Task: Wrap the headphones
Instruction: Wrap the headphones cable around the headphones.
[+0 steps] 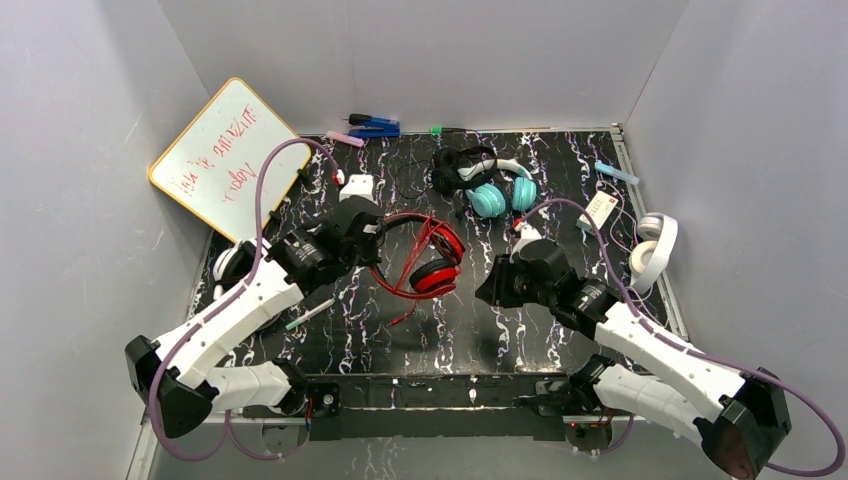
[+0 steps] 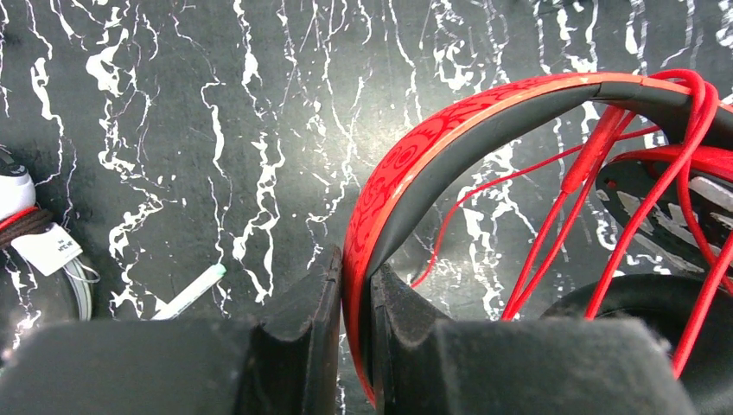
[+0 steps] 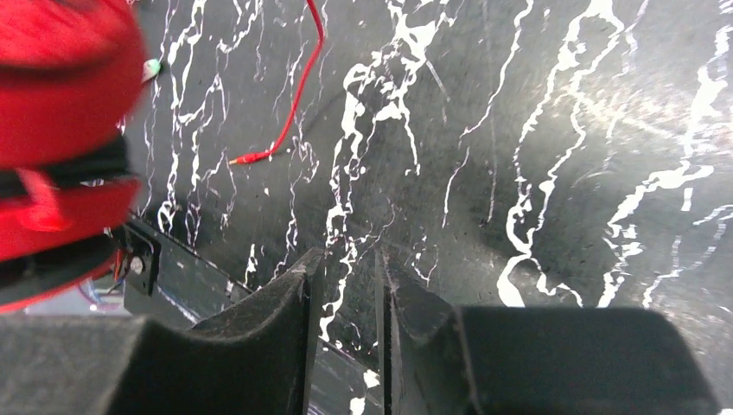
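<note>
- A black surface (image 1: 400, 345) veined with white sits inside plain grey walls. Two robot arms reach in from its near edge.
- The red headphones (image 1: 437, 262) are held up above the middle of the surface, a little to the left, with their padded cups turned towards the right arm.
- The left pincer (image 2: 354, 285) is clamped on the red headband (image 2: 449, 130), one finger on each face of the band. This looks like an anchoring hold, steadying the set while its cord is handled.
- The red cord (image 2: 592, 151) runs in several strands across the band and cups, so it seems partly wound. One loop trails towards the near edge.
- The right pincer (image 3: 344, 268) is low over bare surface just right of the red cups. Its fingers are parted only a little and hold nothing.
- The cord's plug end (image 3: 246, 158) hangs loose above the surface, apart from that pincer. I judge it is the length left to gather.
- A teal pair (image 1: 500, 192) and a small black pair (image 1: 455, 165) touch each other at the far middle.
- An all-white pair (image 1: 655, 245) rests at the right edge.
- A white-and-black pair (image 1: 225, 265) is at the left edge, partly hidden under the left arm.
- A whiteboard (image 1: 225, 150) leans in the far left corner, and pens (image 1: 375, 127) lie along the far edge.
</note>
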### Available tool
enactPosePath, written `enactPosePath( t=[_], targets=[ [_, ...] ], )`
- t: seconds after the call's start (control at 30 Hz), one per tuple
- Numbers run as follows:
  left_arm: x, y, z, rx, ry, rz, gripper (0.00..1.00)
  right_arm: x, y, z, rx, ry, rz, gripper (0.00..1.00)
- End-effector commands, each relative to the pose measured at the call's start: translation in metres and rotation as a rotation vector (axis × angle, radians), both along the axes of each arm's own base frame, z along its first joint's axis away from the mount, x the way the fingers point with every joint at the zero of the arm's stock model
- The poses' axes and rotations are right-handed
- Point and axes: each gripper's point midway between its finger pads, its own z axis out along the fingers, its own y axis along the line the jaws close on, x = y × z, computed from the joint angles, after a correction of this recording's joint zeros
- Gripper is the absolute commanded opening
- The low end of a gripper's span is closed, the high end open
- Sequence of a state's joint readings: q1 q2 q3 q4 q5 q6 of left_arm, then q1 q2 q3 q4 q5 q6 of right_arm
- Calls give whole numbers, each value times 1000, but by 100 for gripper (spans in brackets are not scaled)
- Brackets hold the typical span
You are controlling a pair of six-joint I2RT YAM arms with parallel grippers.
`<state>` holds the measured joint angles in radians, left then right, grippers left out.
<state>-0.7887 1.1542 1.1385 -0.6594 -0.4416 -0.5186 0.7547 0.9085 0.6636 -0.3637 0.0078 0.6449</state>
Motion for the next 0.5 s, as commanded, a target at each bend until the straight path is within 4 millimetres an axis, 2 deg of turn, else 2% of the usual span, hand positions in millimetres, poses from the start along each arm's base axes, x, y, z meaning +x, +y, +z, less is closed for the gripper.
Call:
enactPosePath(
  t=[0.0, 0.2, 0.3, 0.47],
  targets=[
    [3, -12, 53, -154, -54, 41, 0, 2, 31, 38, 243, -139, 89, 39],
    [3, -10, 84, -199, -72, 74, 0, -3, 41, 33, 340, -138, 115, 47],
    [4, -12, 95, -227, -84, 82, 0, -5, 46, 26, 354, -120, 134, 56],
    [9, -19, 113, -264, -101, 80, 0, -1, 52, 33, 377, -215, 181, 76]
  ],
)
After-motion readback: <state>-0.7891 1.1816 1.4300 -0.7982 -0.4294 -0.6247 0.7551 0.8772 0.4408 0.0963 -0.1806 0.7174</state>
